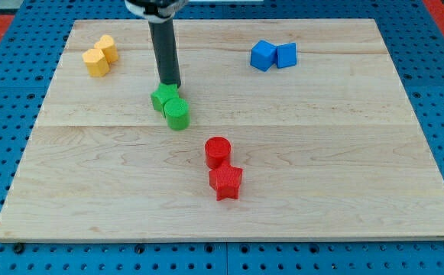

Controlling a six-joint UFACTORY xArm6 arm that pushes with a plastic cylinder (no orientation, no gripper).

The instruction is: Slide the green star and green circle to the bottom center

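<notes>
A green star (pixel 162 96) and a green circle (pixel 177 112) lie touching each other on the wooden board (pixel 321 153), left of centre in its upper half. The circle is just below and to the right of the star. My tip (pixel 170 82) stands at the star's upper edge, touching or nearly touching it; the dark rod rises from there to the view's top.
A red circle (pixel 217 151) and a red star (pixel 225 182) sit together below centre. Two blue blocks (pixel 273 55) are at the upper right. Two yellow blocks (pixel 100 56) are at the upper left. Blue pegboard surrounds the board.
</notes>
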